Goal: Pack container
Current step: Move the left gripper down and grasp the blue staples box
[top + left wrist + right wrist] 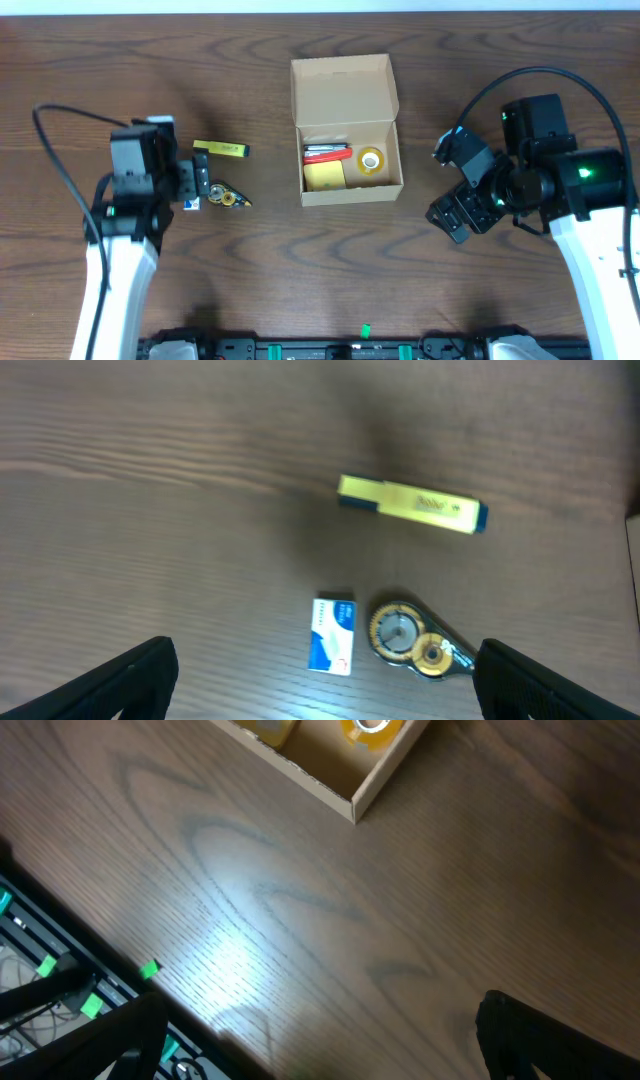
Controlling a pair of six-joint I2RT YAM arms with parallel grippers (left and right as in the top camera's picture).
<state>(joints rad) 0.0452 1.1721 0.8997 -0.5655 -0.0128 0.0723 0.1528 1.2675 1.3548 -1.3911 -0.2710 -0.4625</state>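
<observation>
1. The container [340, 88] sits mid-bench, nearer the far edge, with its lid flap open and folded back toward that edge. Inside are a red pen-like item [325, 153], a yellow pad [322, 176] and a tape roll [371, 160].
2. Loose on the bench [300, 270], toward the left edge: a yellow highlighter [221, 149], a correction-tape dispenser [228, 197] and a blue-and-white pack [191, 204].
3. The left fingers [200, 177] are spread wide, hold nothing and hang over the loose group. In the left wrist view the pack and dispenser lie side by side between the two tips, with the highlighter just beyond them.
4. The right fingers [455, 187] are also spread wide and empty, on the container's right-edge side and apart from it.
5. Key relation:
   - The highlighter's long axis runs parallel to the far edge.
   - From the left fingers the container lies toward the bench centre.
   - The left arm is far nearer the loose items. The right arm is nearer the container but has nothing loose within reach.
   - Likely call: the left arm picks, then carries toward the centre.
6. Views:
   - The left wrist shows the pack's print and the dispenser's gears, too small to read from overhead. The container is not clearly in it.
   - The right wrist catches only the container's near-right corner, with the tape roll and the pad edge. It shows none of the loose items.
   - Only the overhead shows both arms and the gap between the loose group and the container.
</observation>
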